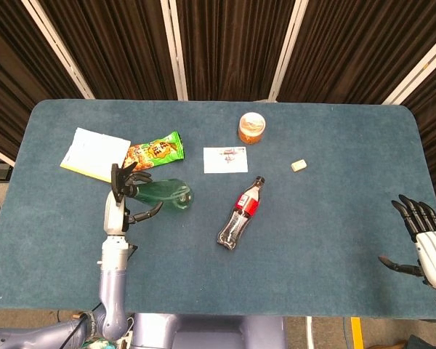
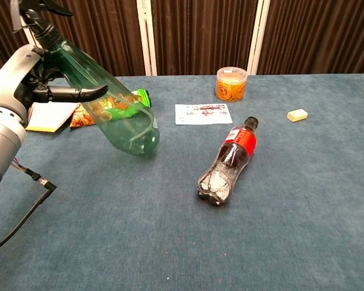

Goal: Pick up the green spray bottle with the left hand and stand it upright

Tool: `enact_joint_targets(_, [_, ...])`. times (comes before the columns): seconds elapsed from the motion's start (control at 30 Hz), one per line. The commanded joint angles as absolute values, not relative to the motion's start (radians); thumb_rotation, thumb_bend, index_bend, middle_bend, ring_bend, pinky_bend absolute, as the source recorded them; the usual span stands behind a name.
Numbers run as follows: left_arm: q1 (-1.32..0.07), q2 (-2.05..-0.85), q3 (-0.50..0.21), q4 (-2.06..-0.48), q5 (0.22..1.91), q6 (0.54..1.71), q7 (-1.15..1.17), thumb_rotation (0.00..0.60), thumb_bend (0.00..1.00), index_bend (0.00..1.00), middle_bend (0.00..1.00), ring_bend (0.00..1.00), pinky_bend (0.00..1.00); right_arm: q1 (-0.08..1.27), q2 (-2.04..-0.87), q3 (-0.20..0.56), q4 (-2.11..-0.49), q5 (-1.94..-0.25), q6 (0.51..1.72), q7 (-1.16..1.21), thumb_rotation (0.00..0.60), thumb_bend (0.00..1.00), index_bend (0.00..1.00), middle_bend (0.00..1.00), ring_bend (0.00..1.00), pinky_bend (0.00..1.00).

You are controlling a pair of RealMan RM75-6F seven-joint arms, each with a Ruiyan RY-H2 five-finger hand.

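Observation:
My left hand (image 1: 123,195) (image 2: 33,82) grips the green spray bottle (image 1: 162,193) (image 2: 103,104) near its neck and holds it above the table. The bottle is tilted: its black spray head (image 2: 33,13) points up and to the left in the chest view, and its clear green base (image 2: 138,136) hangs lower toward the right. My right hand (image 1: 425,243) hovers at the table's right front edge in the head view, fingers spread and holding nothing.
A cola bottle (image 1: 240,213) (image 2: 227,160) lies on its side mid-table. A snack bag (image 1: 154,153), a white-and-yellow pad (image 1: 94,154), a printed card (image 1: 225,159), an orange-filled tub (image 1: 252,128) and a small eraser (image 1: 299,166) lie farther back on the blue table (image 1: 327,218).

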State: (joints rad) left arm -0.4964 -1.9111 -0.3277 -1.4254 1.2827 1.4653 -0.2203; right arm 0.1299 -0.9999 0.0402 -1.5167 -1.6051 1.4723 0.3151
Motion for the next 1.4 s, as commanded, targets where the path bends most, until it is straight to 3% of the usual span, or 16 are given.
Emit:
enact_joint_targets(0.03, [-0.495,-1.899,-0.326,-1.442,1.289,1.456,-0.209,0.6,0.4,0.74,0.32,0.1,0.13,0.131,-1.002,0.042,-1.517,-1.601,1.471,0.31,0.6,0.11,0.0,0.0,0.0,0.0])
enact_joint_targets(0.53, [-0.539,-1.821,-0.363,-1.6,1.172,1.329,0.048,0.6,0.43,0.74,0.32,0.1,0.13,0.136,-1.017,0.047,-1.519,-1.581,1.46,0.266,0.6,0.11,0.0,0.0,0.0,0.0])
enact_joint_targets(1.0, [-0.572,-1.742,-0.4,-1.761,1.093,1.302,0.237,0.6,0.43,0.73,0.33,0.1,0.13,0.135,-1.018,0.043,-1.524,-1.587,1.464,0.259,0.6,0.11,0.0,0.0,0.0,0.0])
enact_joint_targets(1.4, [-0.658,-1.69,-0.45,-1.806,0.861,1.178,0.358,0.6,0.45,0.73,0.33,0.12,0.13,0.134,-1.02,0.044,-1.525,-1.583,1.465,0.253,0.6,0.11,0.0,0.0,0.0,0.0])
